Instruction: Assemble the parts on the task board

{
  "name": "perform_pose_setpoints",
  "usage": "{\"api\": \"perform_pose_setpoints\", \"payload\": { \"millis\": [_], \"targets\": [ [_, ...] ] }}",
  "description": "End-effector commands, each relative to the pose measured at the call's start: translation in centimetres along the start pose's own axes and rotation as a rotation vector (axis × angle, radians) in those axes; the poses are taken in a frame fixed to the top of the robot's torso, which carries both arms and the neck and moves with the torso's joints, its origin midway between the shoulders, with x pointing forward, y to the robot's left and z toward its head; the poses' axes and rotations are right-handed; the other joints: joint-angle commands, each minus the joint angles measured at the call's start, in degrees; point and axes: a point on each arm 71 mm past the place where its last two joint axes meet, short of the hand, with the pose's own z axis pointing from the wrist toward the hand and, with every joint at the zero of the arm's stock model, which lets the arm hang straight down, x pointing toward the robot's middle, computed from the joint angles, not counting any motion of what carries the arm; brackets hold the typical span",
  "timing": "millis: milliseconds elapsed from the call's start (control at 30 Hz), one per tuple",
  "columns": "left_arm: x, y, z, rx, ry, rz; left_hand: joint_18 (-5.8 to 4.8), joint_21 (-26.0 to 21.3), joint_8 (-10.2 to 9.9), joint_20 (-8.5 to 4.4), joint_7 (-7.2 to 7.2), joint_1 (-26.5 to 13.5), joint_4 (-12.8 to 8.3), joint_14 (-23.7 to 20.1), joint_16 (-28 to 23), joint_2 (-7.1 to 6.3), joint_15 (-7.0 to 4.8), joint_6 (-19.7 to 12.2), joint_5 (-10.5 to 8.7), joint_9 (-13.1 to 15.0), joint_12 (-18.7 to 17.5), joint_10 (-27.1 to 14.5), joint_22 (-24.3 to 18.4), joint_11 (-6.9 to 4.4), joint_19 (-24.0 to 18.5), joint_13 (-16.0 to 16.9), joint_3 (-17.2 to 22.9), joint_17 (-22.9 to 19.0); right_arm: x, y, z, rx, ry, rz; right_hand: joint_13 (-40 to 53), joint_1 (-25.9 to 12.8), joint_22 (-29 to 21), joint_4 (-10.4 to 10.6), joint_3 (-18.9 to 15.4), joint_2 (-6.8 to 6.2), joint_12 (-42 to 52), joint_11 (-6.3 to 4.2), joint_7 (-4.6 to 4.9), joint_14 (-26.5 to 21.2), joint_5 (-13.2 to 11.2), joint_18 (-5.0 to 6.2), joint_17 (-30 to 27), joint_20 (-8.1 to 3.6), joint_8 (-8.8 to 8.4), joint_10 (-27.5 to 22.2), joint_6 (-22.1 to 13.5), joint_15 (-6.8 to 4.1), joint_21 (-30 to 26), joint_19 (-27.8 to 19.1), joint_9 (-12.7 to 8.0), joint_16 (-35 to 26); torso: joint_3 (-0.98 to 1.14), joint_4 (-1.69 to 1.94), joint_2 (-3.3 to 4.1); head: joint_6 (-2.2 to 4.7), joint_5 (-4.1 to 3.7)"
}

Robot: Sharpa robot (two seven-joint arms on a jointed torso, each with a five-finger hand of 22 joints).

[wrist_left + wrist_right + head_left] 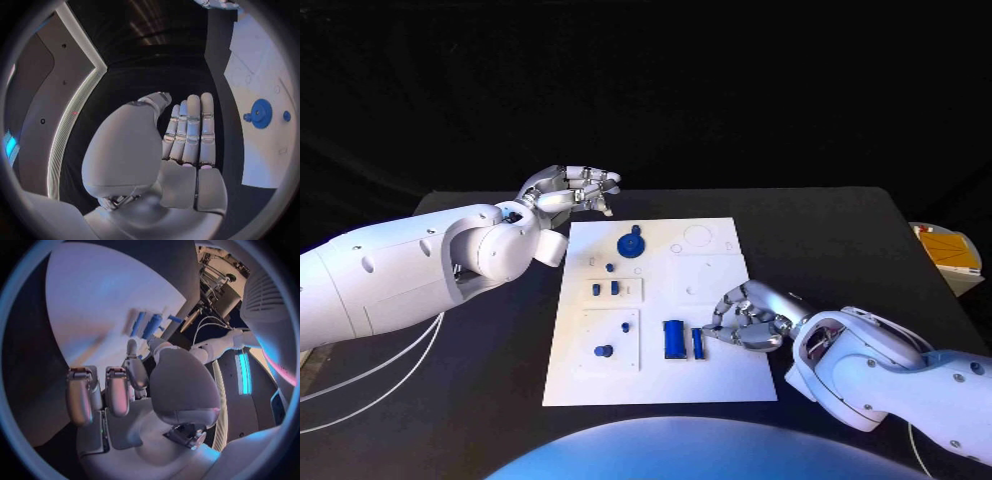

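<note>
- Several small blue parts lie on the flat white rectangular task board (pixel 718 375) in the middle of the black worktop (pixel 862 230): a round blue gear-like disc (pixel 632 243) near the far edge, two short blue pegs (pixel 606 288) in a small raised panel at mid-board, a blue knob (pixel 604 351) in the near-left panel, and two upright blue rectangular blocks (pixel 684 340) side by side near the board's centre.
- Right hand (pixel 750 320) sits over the board's right half; its fingers (pixel 116 390) are curled inward. Whether a fingertip touches the nearer of the two blocks cannot be told, and nothing shows in its grasp.
- Left hand (pixel 571 189) hovers beyond the board's far-left corner, above the worktop; its fingers (pixel 189 131) lie straight, pressed together, holding nothing.
- One yellow-and-white object (pixel 948 247) lies off the worktop's right edge, partly cut off.
</note>
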Motion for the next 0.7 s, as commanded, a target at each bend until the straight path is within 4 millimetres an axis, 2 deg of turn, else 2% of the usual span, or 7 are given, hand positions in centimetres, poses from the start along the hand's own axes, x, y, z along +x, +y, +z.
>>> {"api": "perform_pose_setpoints", "payload": {
  "millis": [33, 200, 333, 367, 433, 567, 700],
  "targets": [
    [0.0, -0.1, 0.2, 0.015, 0.005, -0.006, 0.17, -0.3, 0.4, 0.13, 0.01, -0.1, 0.0, -0.5, 0.1, 0.24, -0.03, -0.3, 0.15, -0.1, 0.3, -0.5, 0.0, 0.02, 0.1, -0.1, -0.1, -0.1, -2.1, 0.1, 0.7, -0.129, -0.109, 0.228, -1.4, 2.1, 12.3, -0.4, -0.2, 0.38, -3.9, 0.26, 0.37, 3.0, 0.7, 1.17, 0.4, 0.68, -0.62, -2.1, -1.1, 0.61, -3.9, 2.3, -0.2, -1.2, -0.31, -0.07, -0.49, 1.02, -0.67],
    [-0.2, 0.1, 0.6, 0.032, -0.022, -0.005, 0.03, -1.8, 0.4, 0.47, -0.03, -0.8, 0.7, -2.5, -1.5, 0.01, 0.33, -0.7, -0.03, -0.1, -0.2, -1.2, -0.6, 0.18, -1.2, -0.5, -0.1, -0.8, -5.3, -2.2, 3.0, -0.114, -0.187, 0.434, -9.0, 6.3, 8.2, -1.1, -0.3, 0.90, -15.7, 1.46, 1.76, 0.5, 1.4, 3.68, -8.2, 1.71, -2.03, -8.7, -4.1, 1.64, -17.6, -3.2, -0.6, -6.0, -0.68, -0.12, -1.18, 2.68, -1.46],
    [-0.4, 0.2, 1.1, 0.061, -0.061, -0.009, -0.47, -10.4, 1.1, 2.52, -0.02, -1.2, 2.2, -9.0, -10.7, -0.44, 2.10, -1.9, -0.12, 0.1, -3.7, -1.4, -5.6, 0.94, -6.2, -3.0, -0.1, -5.2, -7.8, -4.3, 4.9, -0.075, -0.253, 0.614, -15.9, 8.6, 4.3, -1.8, 0.4, 1.39, -26.1, 2.56, 2.91, -2.9, 1.2, 5.60, -15.9, 2.57, -2.76, -16.5, -6.0, 2.71, -29.5, -8.3, -0.7, -10.6, -0.63, -0.08, -1.66, 5.03, -2.07],
    [-0.5, 0.2, 1.3, 0.071, -0.077, -0.011, -0.51, -13.4, 1.3, 3.27, -0.10, -1.1, 2.5, -9.7, -13.7, -0.51, 2.57, -2.3, -0.14, 0.1, -5.0, -1.1, -7.5, 1.15, -7.3, -3.9, -0.1, -6.4, -8.5, -4.8, 5.5, -0.069, -0.272, 0.656, -18.8, 9.2, -0.9, -1.7, 1.0, 1.58, -29.9, 3.28, 3.60, -7.9, 1.1, 7.85, -25.1, 3.25, -3.01, -20.3, -6.9, 3.42, -44.5, -15.4, -0.9, -16.9, -0.62, -0.04, -1.74, 5.69, -2.30],
    [-0.6, 0.3, 1.6, 0.085, -0.101, -0.012, -0.03, -18.8, 1.7, 4.74, -0.30, -1.3, 2.8, -9.8, -18.9, -0.55, 3.17, -2.8, -0.23, 0.2, -7.8, 0.0, -11.4, 1.46, -7.5, -5.7, -0.6, -8.4, -9.3, -5.5, 6.3, -0.066, -0.296, 0.700, -23.4, 9.7, -6.9, -1.2, 2.0, 1.37, -34.5, 4.39, 4.61, -16.9, 1.0, 9.29, -38.8, 4.36, -4.05, -24.1, -9.0, 4.60, -57.8, -22.3, -1.8, -28.3, -0.55, 0.00, -2.07, 6.74, -2.51],
    [-1.2, 0.8, 2.6, 0.116, -0.180, -0.017, -0.33, -29.6, 0.4, 7.08, -1.28, -1.5, 2.8, -14.1, -31.7, -0.06, 5.46, -4.1, -0.27, -0.8, -15.4, -1.2, -19.2, 2.24, -11.1, -6.1, -2.1, -12.3, -11.1, -6.7, 8.5, -0.092, -0.342, 0.761, -41.5, 10.9, -19.9, -0.4, 6.1, 0.47, -48.9, 7.45, 6.54, -28.4, -0.6, 9.25, -47.7, 8.38, -7.78, -26.2, -10.4, 8.58, -72.3, -30.3, -5.9, -48.0, -0.30, -0.02, -2.78, 9.23, -2.74],
    [-1.5, 1.2, 3.2, 0.133, -0.236, -0.010, -2.25, -35.5, -2.0, 7.25, -2.63, -1.1, 2.9, -16.9, -39.7, 0.96, 6.19, -5.8, -0.25, -2.3, -20.8, -2.9, -24.1, 1.26, -11.9, -6.1, -4.5, -15.0, -12.0, -7.1, 9.8, -0.118, -0.356, 0.780, -55.3, 10.3, -32.8, -2.0, 7.2, 0.75, -55.7, 8.68, 7.02, -29.1, -1.0, 9.54, -54.3, 10.76, -10.83, -25.0, -9.0, 10.56, -80.8, -29.8, -9.6, -61.6, 0.08, 0.11, -3.11, 10.93, -2.98]
  ]
}}
